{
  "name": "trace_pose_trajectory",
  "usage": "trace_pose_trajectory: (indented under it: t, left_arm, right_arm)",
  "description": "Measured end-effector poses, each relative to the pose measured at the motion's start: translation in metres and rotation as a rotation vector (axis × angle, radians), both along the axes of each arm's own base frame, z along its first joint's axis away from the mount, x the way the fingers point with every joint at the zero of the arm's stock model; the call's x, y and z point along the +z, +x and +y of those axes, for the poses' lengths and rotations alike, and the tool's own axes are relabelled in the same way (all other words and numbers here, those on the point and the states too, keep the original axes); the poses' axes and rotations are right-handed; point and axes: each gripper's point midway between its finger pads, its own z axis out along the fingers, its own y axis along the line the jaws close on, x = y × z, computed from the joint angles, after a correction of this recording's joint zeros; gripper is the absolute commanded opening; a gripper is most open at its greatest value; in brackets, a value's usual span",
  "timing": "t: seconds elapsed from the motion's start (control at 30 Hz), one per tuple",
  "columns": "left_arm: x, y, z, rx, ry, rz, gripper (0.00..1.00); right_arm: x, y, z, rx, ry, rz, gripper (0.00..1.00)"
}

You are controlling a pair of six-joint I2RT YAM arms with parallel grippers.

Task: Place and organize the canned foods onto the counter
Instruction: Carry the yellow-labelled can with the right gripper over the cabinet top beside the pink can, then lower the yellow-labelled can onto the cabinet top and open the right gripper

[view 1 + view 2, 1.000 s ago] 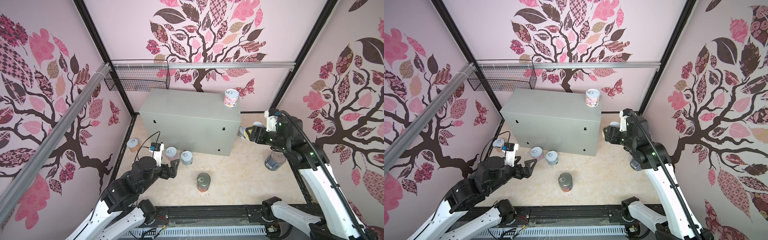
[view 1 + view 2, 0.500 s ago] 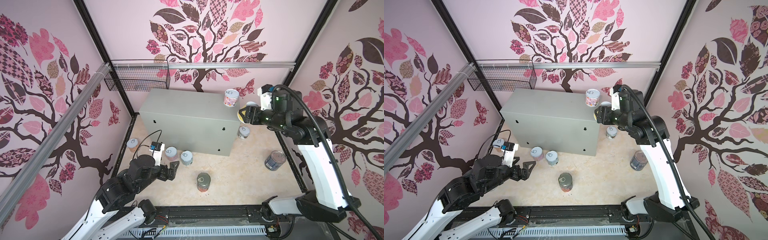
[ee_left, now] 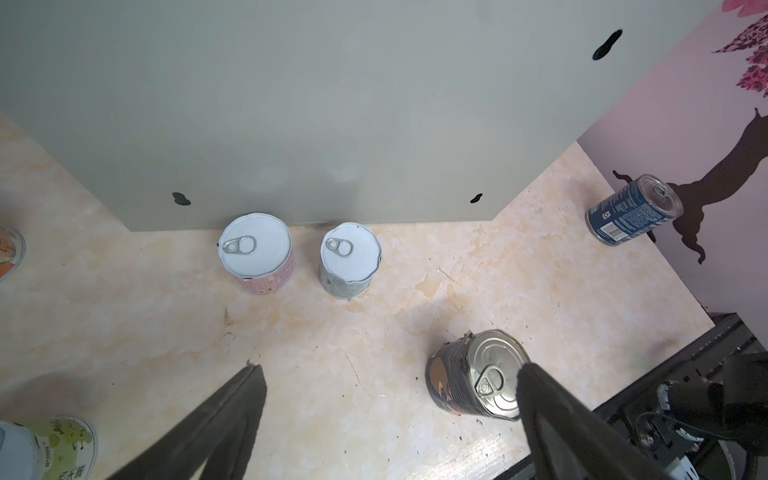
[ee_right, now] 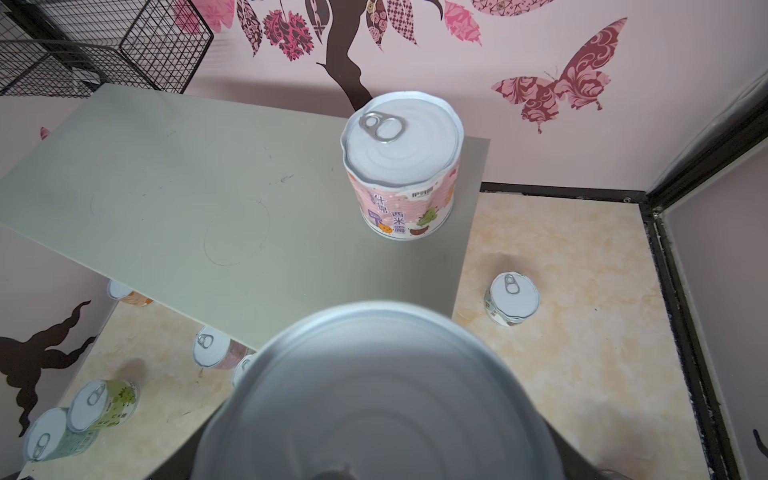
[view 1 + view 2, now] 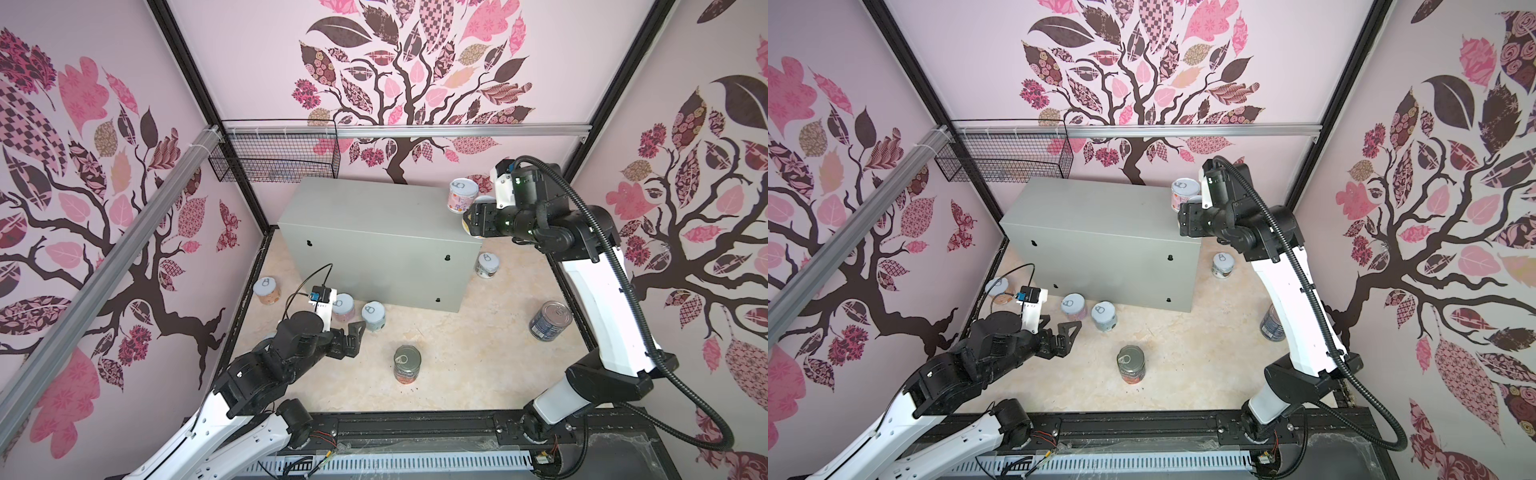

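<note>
Right gripper (image 5: 473, 219), clamping 1 can (image 4: 374, 395), is now hovering at counter (image 5: 374, 216) edge; label hidden. Left gripper (image 3: 386, 399) is gaping. Pink can (image 4: 401, 166) is standing upright.

Matt grey painted metal counter (image 5: 374, 232) with faint scuffs, glossy marble-look floor (image 5: 457, 365), dented paper-labelled cans with white pull-tab lids (image 3: 254, 249), shiny bare-metal lid (image 3: 496, 374), black wire basket (image 5: 274, 158)

Left gripper (image 5: 353, 338) low, jaws spread wide — right gripper (image 5: 471, 218) raised, clamped.
</note>
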Motion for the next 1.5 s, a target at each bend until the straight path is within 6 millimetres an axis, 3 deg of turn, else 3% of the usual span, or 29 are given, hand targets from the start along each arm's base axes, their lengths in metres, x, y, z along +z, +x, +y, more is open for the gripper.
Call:
trace_pose_trajectory:
  t: [0.27, 0.73, 0.97, 1.2, 1.37, 1.5]
  left_arm:
    - [-0.004, 0.002, 0.006, 0.017, 0.017, -0.029, 0.98]
    - [-0.009, 0.0, 0.008, 0.018, 0.017, -0.041, 0.98]
    - [-0.011, 0.0, 0.009, 0.013, 0.015, -0.041, 0.98]
    - [-0.011, 0.0, 0.009, 0.017, 0.007, -0.037, 0.98]
    - [-0.011, 0.0, 0.008, 0.009, 0.002, -0.034, 0.98]
    - [-0.011, 0.001, 0.01, 0.017, 0.001, -0.033, 0.98]
  right_arm:
    - [-0.024, 0.017, 0.026, 0.025, -0.067, 0.039, 0.6]
    - [-0.044, 0.037, 0.029, -0.01, -0.12, 0.048, 0.62]
    - [-0.043, 0.05, 0.032, -0.025, -0.131, 0.015, 0.65]
    - [-0.042, 0.052, 0.029, -0.039, -0.144, 0.008, 0.7]
    - [-0.042, 0.052, 0.027, -0.042, -0.156, 0.005, 0.81]
    - [-0.041, 0.053, 0.027, -0.04, -0.161, -0.002, 0.85]
